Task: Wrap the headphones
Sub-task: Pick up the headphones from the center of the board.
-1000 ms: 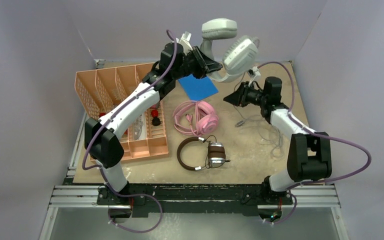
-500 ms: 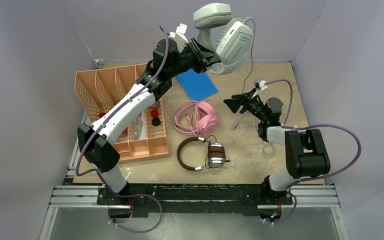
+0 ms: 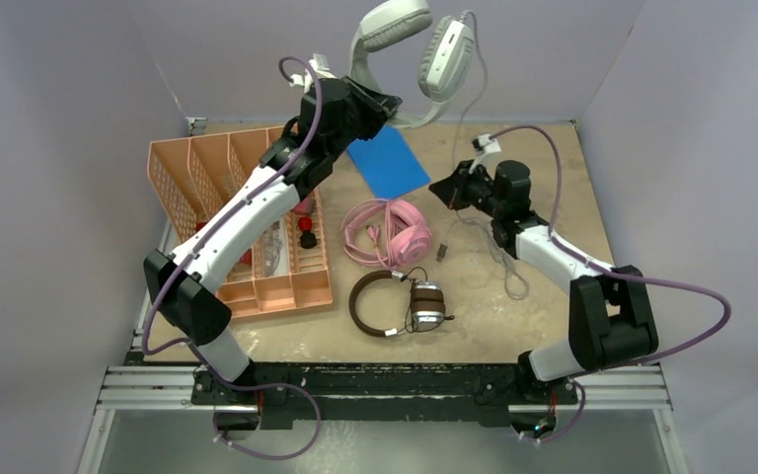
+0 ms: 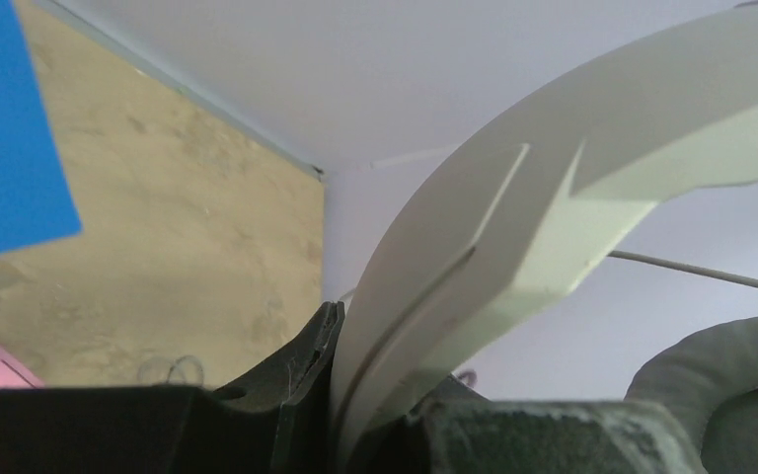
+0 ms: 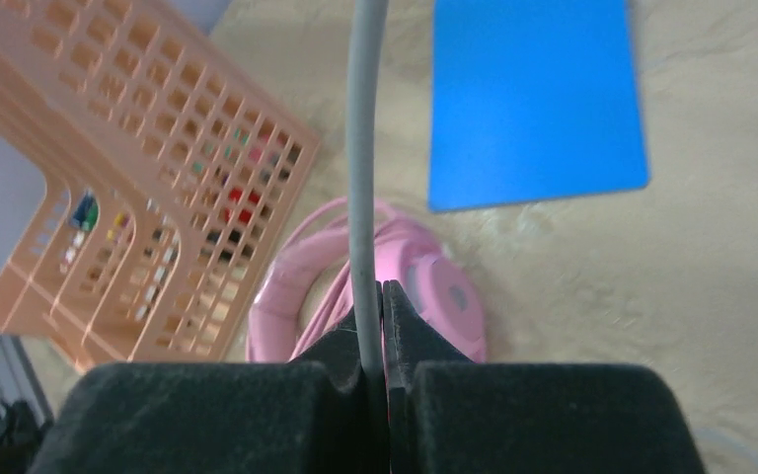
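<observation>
The left end effector (image 3: pixel 383 103) is clamped on the headband of the light-grey headset (image 3: pixel 449 59) and holds it high in the air above the far end of the bench (image 3: pixel 543 326), with the headband curving along the bottom and both earcups sticking up from it. In the left wrist view the pale band sits wedged between the two dark fingers. From the right earcup the grey cable (image 5: pixel 363 148) drops down to the right end effector (image 5: pixel 380 326), whose jaws are closed tight on it; below the grip, the slack lies in loose loops on the bench beside the right arm. The pink headset (image 3: pixel 395 232) lies flat near the middle of the bench, its cable coiled up with it. Just nearer the arm bases lies the brown-and-silver headset (image 3: pixel 395 304). A blue sheet (image 3: pixel 388 163) lies beyond the pink headset, and a peach basket organiser (image 3: pixel 173 178) stands at the left.
</observation>
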